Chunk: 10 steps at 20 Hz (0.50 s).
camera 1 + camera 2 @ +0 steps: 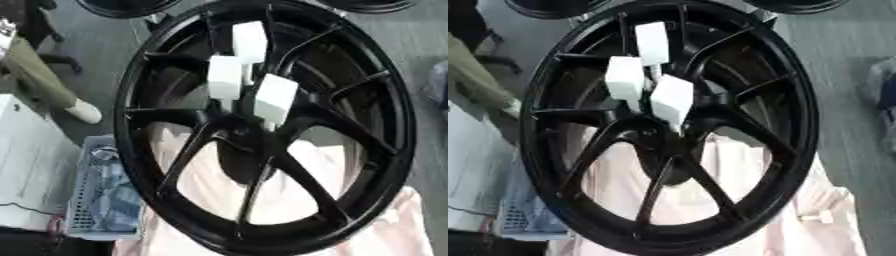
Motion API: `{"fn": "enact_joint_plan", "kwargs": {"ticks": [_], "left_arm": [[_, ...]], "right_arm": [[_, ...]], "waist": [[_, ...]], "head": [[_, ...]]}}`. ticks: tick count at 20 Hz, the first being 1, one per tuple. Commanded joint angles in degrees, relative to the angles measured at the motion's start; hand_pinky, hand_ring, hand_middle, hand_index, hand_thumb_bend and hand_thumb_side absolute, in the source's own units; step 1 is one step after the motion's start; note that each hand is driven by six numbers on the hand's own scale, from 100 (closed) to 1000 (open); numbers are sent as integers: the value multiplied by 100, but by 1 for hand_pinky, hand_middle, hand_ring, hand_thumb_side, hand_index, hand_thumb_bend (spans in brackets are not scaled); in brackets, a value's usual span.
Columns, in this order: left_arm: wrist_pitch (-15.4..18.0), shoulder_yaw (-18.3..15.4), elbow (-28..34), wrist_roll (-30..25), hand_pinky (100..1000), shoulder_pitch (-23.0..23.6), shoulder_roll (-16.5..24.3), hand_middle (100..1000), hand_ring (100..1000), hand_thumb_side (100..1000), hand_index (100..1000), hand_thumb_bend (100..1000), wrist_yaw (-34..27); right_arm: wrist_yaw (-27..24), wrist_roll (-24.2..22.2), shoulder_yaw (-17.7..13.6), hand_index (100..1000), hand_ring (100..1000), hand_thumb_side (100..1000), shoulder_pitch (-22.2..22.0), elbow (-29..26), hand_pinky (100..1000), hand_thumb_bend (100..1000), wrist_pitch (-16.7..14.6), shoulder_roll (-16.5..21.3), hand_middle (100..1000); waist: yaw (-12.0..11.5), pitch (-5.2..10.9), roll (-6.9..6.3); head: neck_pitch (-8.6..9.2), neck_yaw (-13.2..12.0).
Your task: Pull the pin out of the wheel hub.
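Three white pins [275, 97] stand in the black wheel hub [249, 142] (none pulled); neither hand shows, so grasping remains undone.

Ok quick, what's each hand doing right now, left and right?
Left hand: not in view.
Right hand: not in view.
The black wheel with white blocks at its hub shows.

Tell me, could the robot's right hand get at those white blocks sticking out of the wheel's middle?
Probably yes: the three white blocks stand out from the black wheel toward the camera with nothing in front of them. But neither hand shows in either view, so reach is a guess.
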<state>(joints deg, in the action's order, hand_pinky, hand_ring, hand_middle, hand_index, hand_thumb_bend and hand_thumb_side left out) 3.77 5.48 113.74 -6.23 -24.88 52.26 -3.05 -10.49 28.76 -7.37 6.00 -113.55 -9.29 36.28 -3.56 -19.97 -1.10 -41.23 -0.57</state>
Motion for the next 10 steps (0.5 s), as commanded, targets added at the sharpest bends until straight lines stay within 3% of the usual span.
{"fn": "enact_joint_plan", "kwargs": {"ticks": [1,6,10], "left_arm": [[-99,173,86,-436,800,-268,682,621,695,596,758,100,161],[-194,552,86,-1084,800,-882,1074,634,707,564,764,100,250],[-305,900,86,-1759,801,-1472,1130,644,714,558,773,100,289]], "right_arm": [[17,-18,-21,750,808,469,14,-104,662,100,9,232,772],[2,-51,6,750,808,472,-13,-104,662,100,28,256,772],[-8,-80,27,750,808,470,-27,-104,662,100,40,283,772]], "waist": [[14,158,-9],[13,194,4],[10,235,18]], "head": [[-22,31],[-70,90],[-95,92]]}}
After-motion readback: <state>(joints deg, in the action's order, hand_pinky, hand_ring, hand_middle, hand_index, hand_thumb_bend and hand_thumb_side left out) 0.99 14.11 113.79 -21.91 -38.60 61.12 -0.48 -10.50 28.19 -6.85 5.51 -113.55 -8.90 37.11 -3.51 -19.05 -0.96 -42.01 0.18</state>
